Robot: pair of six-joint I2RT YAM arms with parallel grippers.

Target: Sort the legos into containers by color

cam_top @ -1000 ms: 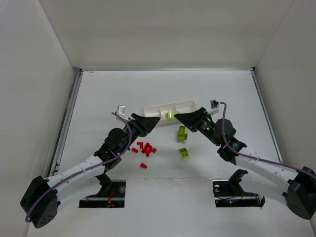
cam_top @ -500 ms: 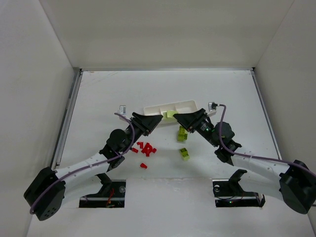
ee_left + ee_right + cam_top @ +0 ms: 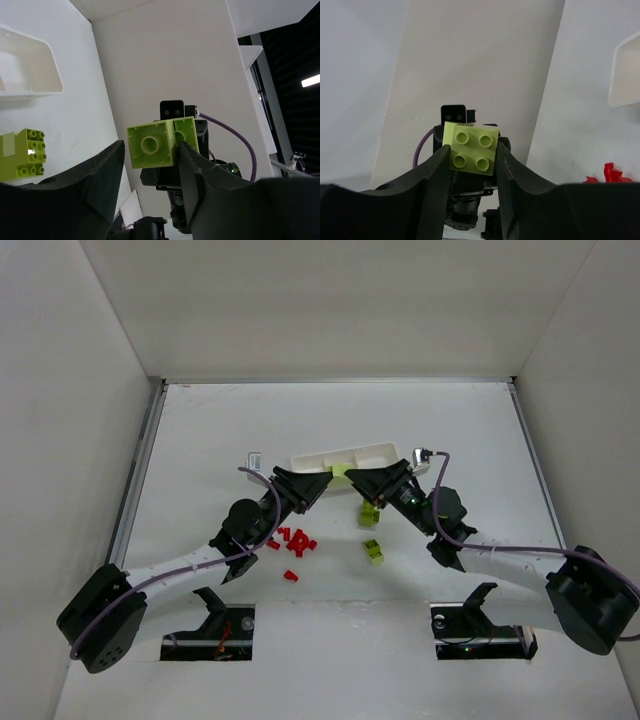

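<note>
A glossy, square yellow-green brick [image 3: 341, 471] is held off the table [image 3: 220, 430] between the two tools. It is placed just in front of the near rim of the shallow white plastic tray [image 3: 375, 451], about at the tray's middle. The right gripper [image 3: 473, 150] is clamped on it, with both matte black fingers pressed to its sides. The left gripper [image 3: 150, 148] is set around the same brick; whether its fingers press on it cannot be told.

From above, only a small green patch is seen between the dark fingertips. In the right wrist view the top is shown, with four round studs in a square. In the left wrist view the hollow underside is shown, with one round tube in full and a second partly seen beside it. The studs are thus pointed towards the right arm and the open base towards the left. No long axis is shown by the square top seen; the tray's length is laid across the table, left to right.

Small red bricks [image 3: 293, 539] are clustered on the table by the left arm. Two loose yellow-green bricks [image 3: 370, 510] are seen by the right arm.
</note>
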